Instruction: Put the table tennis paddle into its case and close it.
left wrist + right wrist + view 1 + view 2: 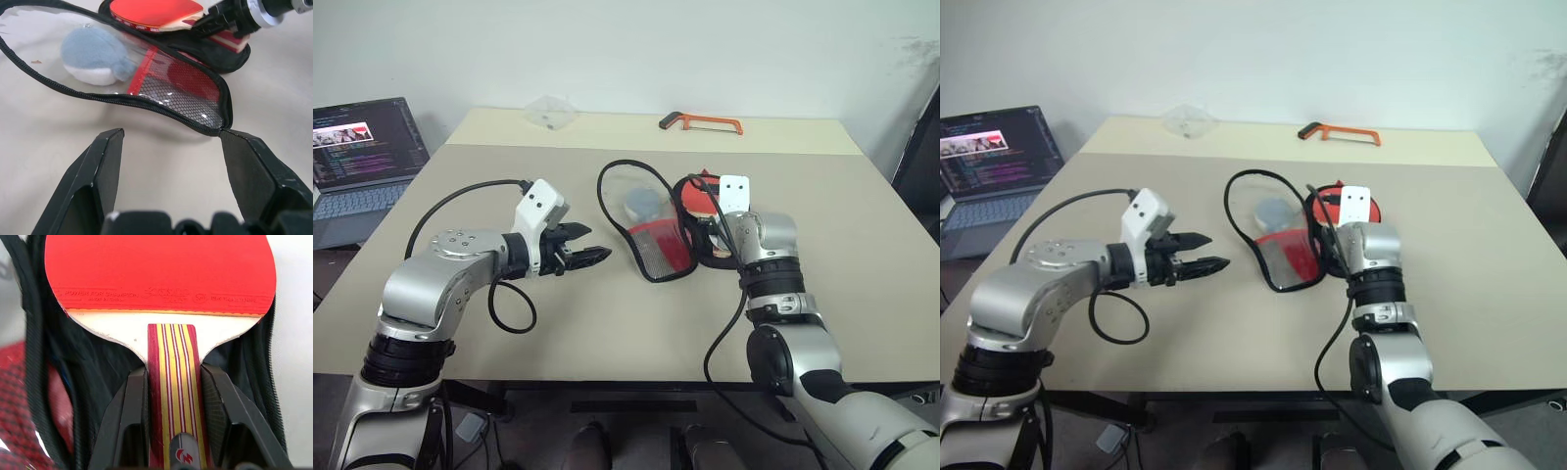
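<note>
The table tennis paddle (pixel 161 274) has a red face and a striped wooden handle, and my right gripper (pixel 173 371) is shut on that handle. It lies over the black half of the open case (pixel 651 235), at the case's right side. The case's flap of red fabric, black mesh and clear plastic (pixel 186 88) is folded out to the left, with a zip edge around it. A blue-grey and white soft toy (pixel 95 54) rests on the flap. My left gripper (pixel 597 257) is open just left of the flap's near corner, with nothing between its fingers.
An orange hacksaw (pixel 700 122) and a clear plastic wrapper (pixel 548 113) lie at the table's far edge. An open laptop (pixel 362 157) stands off the table's left side. Black cables loop from both wrists over the beige tabletop (pixel 607 323).
</note>
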You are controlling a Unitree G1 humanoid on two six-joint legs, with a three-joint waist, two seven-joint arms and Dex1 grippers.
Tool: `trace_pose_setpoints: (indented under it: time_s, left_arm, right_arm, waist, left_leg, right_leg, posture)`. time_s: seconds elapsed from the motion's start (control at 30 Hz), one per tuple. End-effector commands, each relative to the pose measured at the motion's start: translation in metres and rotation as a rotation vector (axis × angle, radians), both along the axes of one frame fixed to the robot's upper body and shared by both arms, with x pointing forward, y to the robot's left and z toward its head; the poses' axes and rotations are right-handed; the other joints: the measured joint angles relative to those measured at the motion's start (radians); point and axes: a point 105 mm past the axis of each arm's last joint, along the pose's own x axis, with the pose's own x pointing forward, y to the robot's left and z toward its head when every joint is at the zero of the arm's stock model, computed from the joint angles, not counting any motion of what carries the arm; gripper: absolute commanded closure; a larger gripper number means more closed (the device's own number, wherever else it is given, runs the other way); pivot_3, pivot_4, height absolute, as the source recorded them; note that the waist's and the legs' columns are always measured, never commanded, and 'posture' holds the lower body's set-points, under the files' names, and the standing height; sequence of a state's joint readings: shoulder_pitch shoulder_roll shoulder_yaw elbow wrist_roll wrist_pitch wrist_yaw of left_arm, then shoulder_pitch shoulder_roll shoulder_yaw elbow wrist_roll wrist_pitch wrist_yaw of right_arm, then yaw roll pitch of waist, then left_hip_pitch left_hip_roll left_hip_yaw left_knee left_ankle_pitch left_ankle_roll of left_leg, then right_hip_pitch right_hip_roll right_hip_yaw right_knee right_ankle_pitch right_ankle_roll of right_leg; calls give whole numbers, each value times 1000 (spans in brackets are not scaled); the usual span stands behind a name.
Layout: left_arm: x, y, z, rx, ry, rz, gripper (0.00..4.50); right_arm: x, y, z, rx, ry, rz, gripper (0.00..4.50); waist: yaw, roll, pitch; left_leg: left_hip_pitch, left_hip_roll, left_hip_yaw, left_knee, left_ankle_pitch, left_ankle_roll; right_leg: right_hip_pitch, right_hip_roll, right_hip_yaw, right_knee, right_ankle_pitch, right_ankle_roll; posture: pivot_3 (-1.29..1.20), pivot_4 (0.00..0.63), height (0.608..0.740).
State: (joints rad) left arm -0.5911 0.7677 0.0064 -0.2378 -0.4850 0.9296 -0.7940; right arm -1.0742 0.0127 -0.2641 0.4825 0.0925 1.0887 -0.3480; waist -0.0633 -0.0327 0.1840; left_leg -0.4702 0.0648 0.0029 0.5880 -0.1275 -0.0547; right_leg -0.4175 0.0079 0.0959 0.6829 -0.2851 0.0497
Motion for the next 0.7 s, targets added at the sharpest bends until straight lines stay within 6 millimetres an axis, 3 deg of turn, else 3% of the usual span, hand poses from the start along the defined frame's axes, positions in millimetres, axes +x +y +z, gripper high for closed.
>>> trace_pose_setpoints:
  time_s: [0.03, 0.23, 0.37, 0.57, 0.7]
  left_arm:
    - [-1, -1, 14, 4, -57, -4, 1125]
    - [-1, -1, 15, 3, -58, -4, 1125]
    - [-1, -2, 14, 4, -58, -7, 1125]
    - [1, 0, 14, 12, -60, -5, 1125]
    - [11, 15, 13, 39, -68, 51, 1125]
  right_arm:
    - [0, 4, 17, -2, -64, 9, 3371]
    - [3, 1, 12, 4, -57, 5, 3371]
    - [6, -8, 8, -13, -62, -14, 2185]
    - [7, -19, 16, -51, -94, 2, 64]
    - [-1, -31, 45, -69, -167, 72, 27]
  waist:
    - [0, 0, 0]
    - [0, 0, 0]
    - [0, 0, 0]
    - [0, 0, 0]
    - [1, 0, 0]
  left_leg:
    - [0, 0, 0, 0, 0, 0]
    - [0, 0, 0, 1, 0, 0]
    - [0, 0, 0, 1, 0, 0]
    - [0, 0, 0, 2, 0, 0]
    - [1, 0, 0, 2, 0, 0]
  right_leg:
    - [0, 0, 0, 0, 0, 0]
    - [0, 0, 0, 0, 0, 0]
    - [0, 0, 0, 0, 0, 0]
    - [1, 0, 0, 0, 0, 0]
    - [1, 0, 0, 0, 0, 0]
  posture:
    - [0, 150, 740]
    - [0, 150, 740]
    - [0, 150, 740]
    - [0, 150, 740]
    - [0, 150, 740]
